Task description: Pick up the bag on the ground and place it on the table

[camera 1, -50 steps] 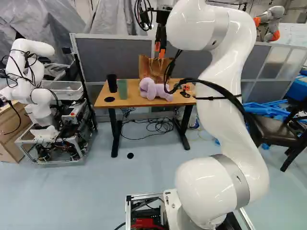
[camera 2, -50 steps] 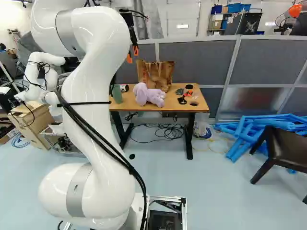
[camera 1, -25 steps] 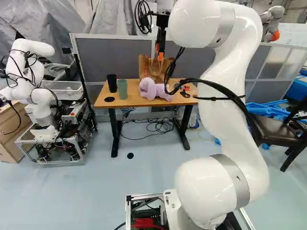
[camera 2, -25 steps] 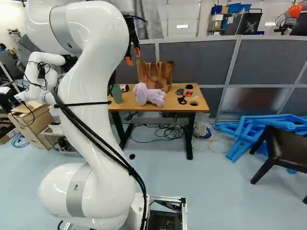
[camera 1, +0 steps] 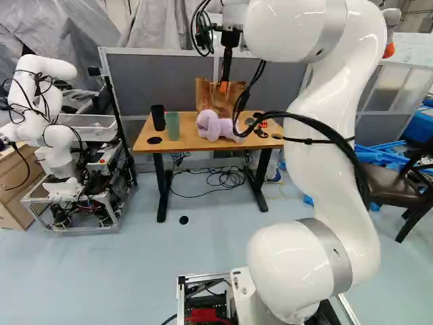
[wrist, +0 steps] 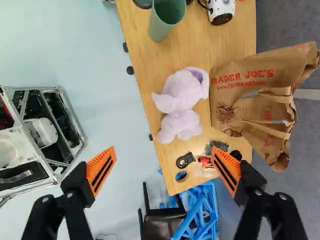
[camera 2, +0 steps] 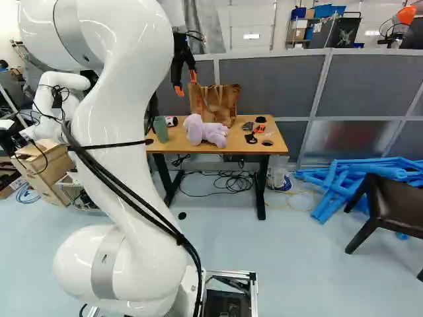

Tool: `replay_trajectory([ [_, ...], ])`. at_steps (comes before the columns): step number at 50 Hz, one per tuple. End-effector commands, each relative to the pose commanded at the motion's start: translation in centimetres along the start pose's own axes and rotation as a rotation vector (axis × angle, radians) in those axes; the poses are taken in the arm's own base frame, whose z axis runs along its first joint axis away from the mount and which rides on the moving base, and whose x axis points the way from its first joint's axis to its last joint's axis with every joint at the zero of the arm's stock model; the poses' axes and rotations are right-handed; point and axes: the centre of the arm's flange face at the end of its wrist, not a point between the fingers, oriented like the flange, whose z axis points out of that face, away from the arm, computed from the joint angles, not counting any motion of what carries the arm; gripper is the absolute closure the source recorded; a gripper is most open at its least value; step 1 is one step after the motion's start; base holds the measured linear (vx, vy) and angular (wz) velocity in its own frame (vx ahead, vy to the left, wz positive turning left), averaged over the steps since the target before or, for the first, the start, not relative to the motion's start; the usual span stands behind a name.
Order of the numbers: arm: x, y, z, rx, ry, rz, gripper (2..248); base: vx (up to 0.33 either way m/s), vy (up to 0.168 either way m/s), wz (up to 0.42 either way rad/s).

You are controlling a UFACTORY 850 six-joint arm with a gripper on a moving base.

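Bag [wrist: 250, 105] is upright on the surface [wrist: 200, 45], toward the far side, behind the lilac toy [wrist: 182, 102]; not on the ground. Pincer [wrist: 163, 149] is spread wide, pinching nothing, up above the surface. Placement looks done to me; but the pincer is easing down toward the bag. Main risk: handles [wrist: 280, 91] are loose at the mouth, so a low sideways sweep could hook one and drag or topple the bag, maybe off the back edge. Next: toy sits just beside it, so a descent there could shove the toy into the paper and shift both. Slack black cable [camera 1: 245, 95] could also snag if the arm dips. Go straight up, then swing away.
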Motion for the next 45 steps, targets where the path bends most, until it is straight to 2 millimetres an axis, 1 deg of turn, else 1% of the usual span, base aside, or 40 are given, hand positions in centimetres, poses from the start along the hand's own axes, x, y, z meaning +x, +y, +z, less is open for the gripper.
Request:
replay_trajectory([
  [24,-1.3,-2.2,3.8,-0.108,0.040,0.165,3,0.000,0.000,0.000],
  [35,-2.1,-3.9,5.8,-0.165,0.068,0.254,3,0.000,0.000,0.000],
  [45,-3.0,-5.8,7.8,-0.221,0.102,0.345,3,0.000,0.000,0.000],
])
